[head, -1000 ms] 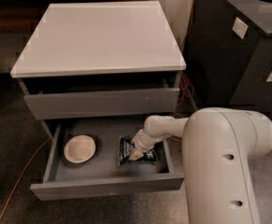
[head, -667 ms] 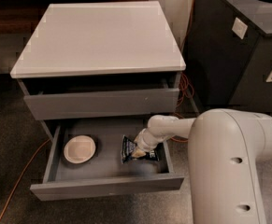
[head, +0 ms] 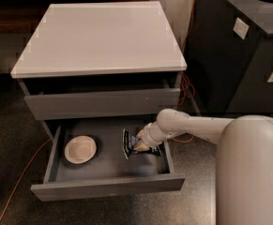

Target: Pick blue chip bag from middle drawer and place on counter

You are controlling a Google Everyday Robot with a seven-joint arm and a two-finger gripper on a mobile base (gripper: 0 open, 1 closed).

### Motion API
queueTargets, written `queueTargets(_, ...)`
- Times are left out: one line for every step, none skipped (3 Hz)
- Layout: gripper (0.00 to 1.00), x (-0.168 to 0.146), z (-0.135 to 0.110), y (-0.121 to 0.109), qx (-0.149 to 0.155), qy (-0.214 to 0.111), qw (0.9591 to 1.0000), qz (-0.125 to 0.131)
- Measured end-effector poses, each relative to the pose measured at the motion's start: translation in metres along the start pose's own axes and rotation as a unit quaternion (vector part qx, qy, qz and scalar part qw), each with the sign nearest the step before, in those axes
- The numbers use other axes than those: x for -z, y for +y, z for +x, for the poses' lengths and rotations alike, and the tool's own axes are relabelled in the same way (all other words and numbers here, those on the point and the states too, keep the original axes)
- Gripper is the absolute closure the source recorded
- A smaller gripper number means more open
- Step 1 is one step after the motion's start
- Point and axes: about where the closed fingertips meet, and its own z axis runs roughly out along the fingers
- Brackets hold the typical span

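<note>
The middle drawer (head: 108, 186) stands pulled well out of the grey cabinet, its grey inside open to view. The blue chip bag (head: 128, 144) is gripped and being lifted just off the drawer floor in the right half, nearer the right wall than the left. Its dark foil with white print shows to the left of the hand and again below and to the right of it. From those uncovered parts, its long axis seems to run across the drawer from back-left to front-right, with one short end pointing toward the bowl (head: 80, 149). That off-white bowl sits apart from the bag in the left half.

The pale arm (head: 192, 125) reaches in from the right, and the hand (head: 140, 146) is down inside the drawer, right on the middle of the bag. It is clamped on the foil.

Above, the top drawer (head: 103, 102) is slightly out, under the pale counter (head: 101, 36). A black box (head: 234, 55) stands to the right.
</note>
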Motion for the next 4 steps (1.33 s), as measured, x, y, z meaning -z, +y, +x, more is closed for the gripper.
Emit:
queueTargets(1.00,0.052,-0.031,0.008,0.024,-0.049,0.9985,0.004)
queueTargets(1.00,0.090,-0.047,0.015,0.033,-0.077,0.9965,0.008)
queueTargets(1.00,0.134,-0.061,0.019,0.047,-0.094,0.9943,0.014)
queueTargets(1.00,0.179,-0.078,0.014,0.071,-0.107,0.9915,0.021)
